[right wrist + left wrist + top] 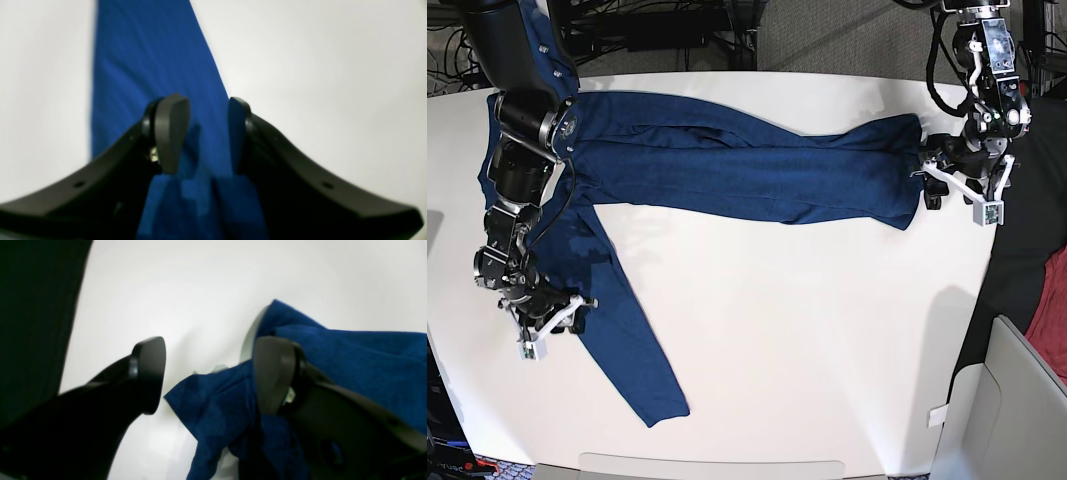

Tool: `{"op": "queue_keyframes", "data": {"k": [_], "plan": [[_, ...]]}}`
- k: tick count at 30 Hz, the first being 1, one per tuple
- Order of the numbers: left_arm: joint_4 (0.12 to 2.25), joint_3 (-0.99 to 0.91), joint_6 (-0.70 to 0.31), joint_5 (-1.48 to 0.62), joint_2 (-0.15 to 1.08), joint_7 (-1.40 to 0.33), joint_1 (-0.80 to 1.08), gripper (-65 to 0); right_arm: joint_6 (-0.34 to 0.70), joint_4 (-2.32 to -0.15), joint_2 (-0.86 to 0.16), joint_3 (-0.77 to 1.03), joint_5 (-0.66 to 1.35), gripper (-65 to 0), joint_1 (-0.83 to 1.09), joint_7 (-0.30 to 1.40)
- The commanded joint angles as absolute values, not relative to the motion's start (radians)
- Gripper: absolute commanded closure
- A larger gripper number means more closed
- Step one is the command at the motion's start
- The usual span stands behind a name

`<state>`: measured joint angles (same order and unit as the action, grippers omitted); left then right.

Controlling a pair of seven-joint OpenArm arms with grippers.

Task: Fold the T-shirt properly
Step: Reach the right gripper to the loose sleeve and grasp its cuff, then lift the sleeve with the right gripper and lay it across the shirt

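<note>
1. The T-shirt (727,165) lies on the white table (807,330), body stretched in a band across the far half, 1 sleeve trailing down toward the near-left edge and ending in a cuff.
2. Only the base view shows this whole layout; each wrist view shows just a patch of blue cloth on white.
3. Left wrist view: the left gripper (208,375) is spread wide. 1 finger (150,373) stands over bare table; the other is above a bunched fold of the T-shirt (350,360). No cloth is pinched between them.
4. Right wrist view: the right gripper (206,133) straddles the sleeve (150,60), part open, with cloth lying flat below the fingers. They do not pinch it.
5. Base view places the left gripper (947,180) at the shirt's right end and the right gripper (552,320) at the sleeve's left edge.
6. Off the table's right edge: black cloth (1027,250), red cloth (1052,300), a grey bin (1017,400). Cables run behind the far edge. The right arm (522,150) covers the shirt's far-left corner.
</note>
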<state>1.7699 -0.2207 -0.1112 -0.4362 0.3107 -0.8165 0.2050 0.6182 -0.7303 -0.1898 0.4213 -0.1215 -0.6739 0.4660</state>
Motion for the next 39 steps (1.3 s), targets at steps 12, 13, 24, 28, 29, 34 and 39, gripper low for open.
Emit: {"op": "queue_keyframes", "data": {"k": [12,13,24,28,29,34,39], "plan": [[1.788,-0.226,-0.111,-0.441,0.323,-0.8,0.193,-40.3,0.622,-0.748,-0.254,0.424,-0.104,-23.8,-0.684,0.41],[1.788,-0.226,-0.111,-0.441,0.323,-0.8,0.193,-40.3,0.622,-0.748,-0.262,0.424,-0.104,-23.8,-0.679,0.41],[1.865,-0.225,-0.111,-0.441,0.321,-0.802,0.197,-40.3,0.622,-0.654,-0.26,0.421,-0.104,-23.8,-0.653,0.41],[1.88,-0.216,-0.111,-0.441,0.321,-0.802,0.197,-40.3,0.624,-0.654,-0.251,0.42,-0.104,-23.3,-0.645,0.427],[1.88,-0.213,-0.111,-0.441,0.321,-0.802,0.197,-40.3,0.625,-0.661,-0.249,0.42,-0.104,-22.0,-0.638,0.45],[1.88,-0.213,-0.111,-0.441,0.321,-0.802,0.2,-40.3,0.685,-0.691,-0.234,0.42,-0.102,-3.8,-0.63,0.533],[1.883,-0.214,-0.111,-0.441,0.321,-0.802,0.22,-40.3,0.698,-0.806,-0.196,0.421,-0.099,-0.5,-0.601,0.648]]}}
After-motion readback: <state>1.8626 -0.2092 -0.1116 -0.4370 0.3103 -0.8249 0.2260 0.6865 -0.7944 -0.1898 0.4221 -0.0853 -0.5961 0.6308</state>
